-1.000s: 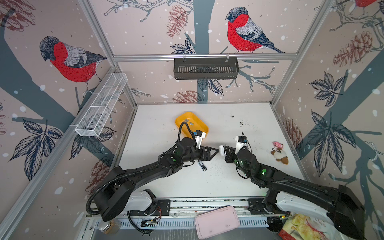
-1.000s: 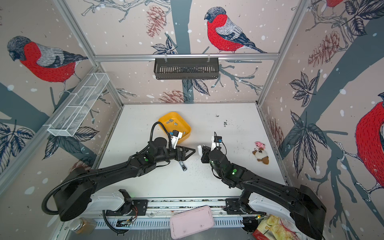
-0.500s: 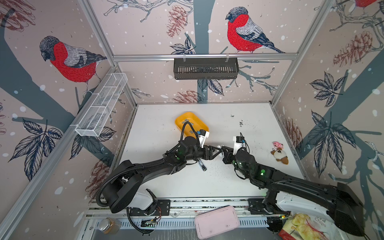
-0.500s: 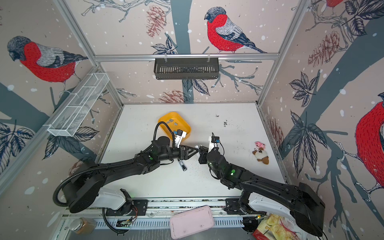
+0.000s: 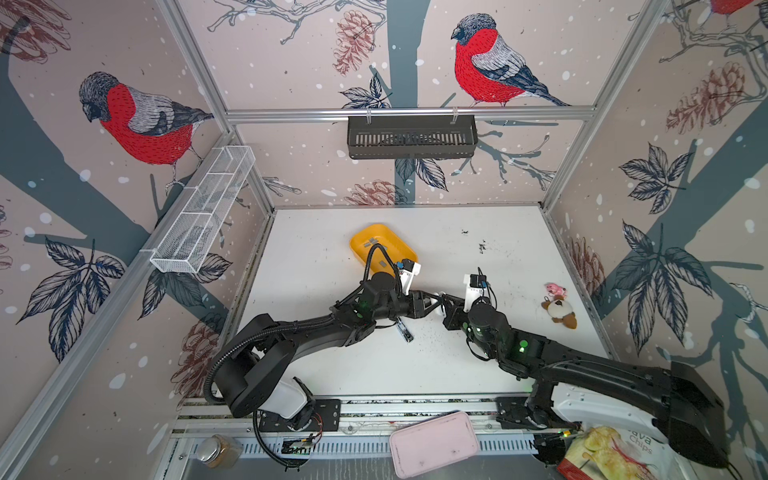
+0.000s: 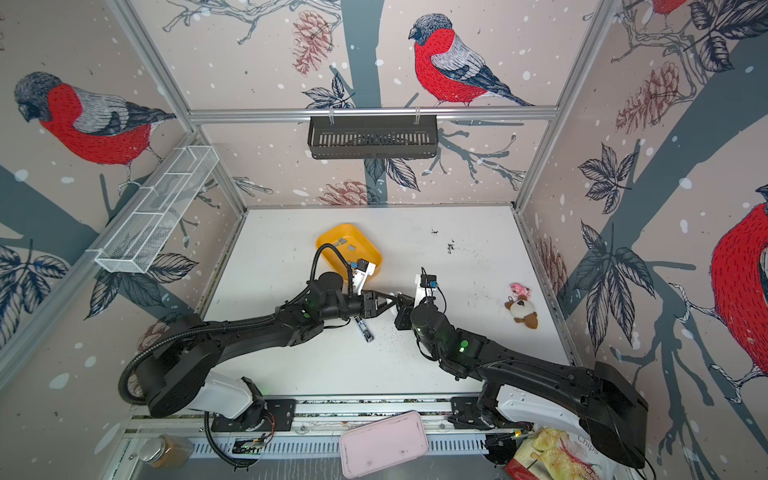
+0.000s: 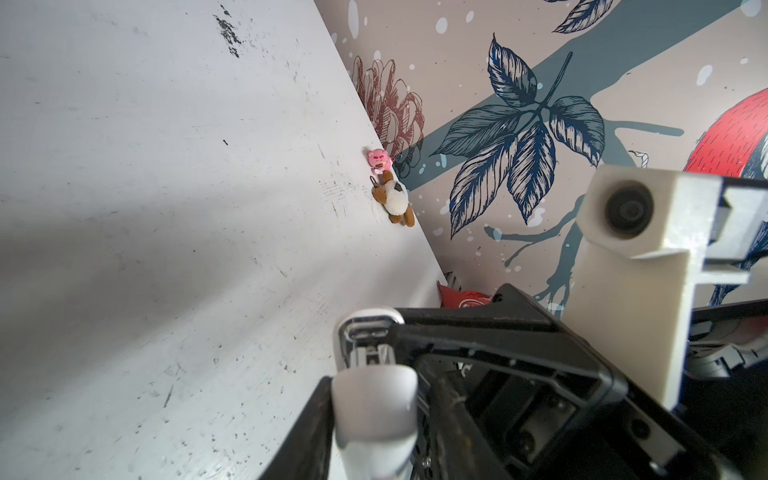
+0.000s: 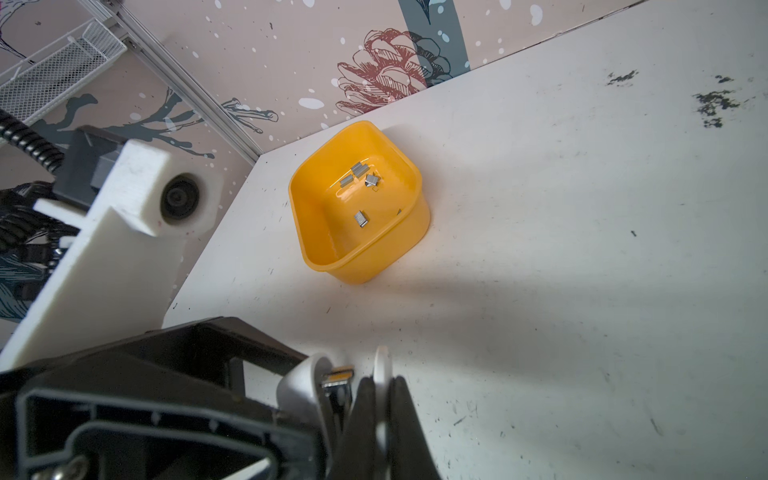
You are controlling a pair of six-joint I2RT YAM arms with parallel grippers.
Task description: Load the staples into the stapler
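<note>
A yellow tub [image 5: 395, 241] sits on the white table [image 5: 498, 257] at 12 o'clock, and a brown and white plush toy [image 5: 560, 311] lies at 3 o'clock with a little pink pig toy [image 5: 555, 289] just beside it. A black basket [image 5: 411, 137] hangs on the back wall at 12 o'clock, and a white wire shelf [image 5: 203, 212] hangs at 10 o'clock. A pink box [image 5: 434, 444] is at 6 o'clock, a bag of chips [image 5: 611, 455] at 5 o'clock and a jar [image 5: 218, 451] at 7 o'clock.

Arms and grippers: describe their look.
Black, jointed left arm and right arm on white bases, with green lights. A ribbed black hose follows the left. White camera mounts sit at both wrists. The left gripper and right gripper are black, tapered.
</note>
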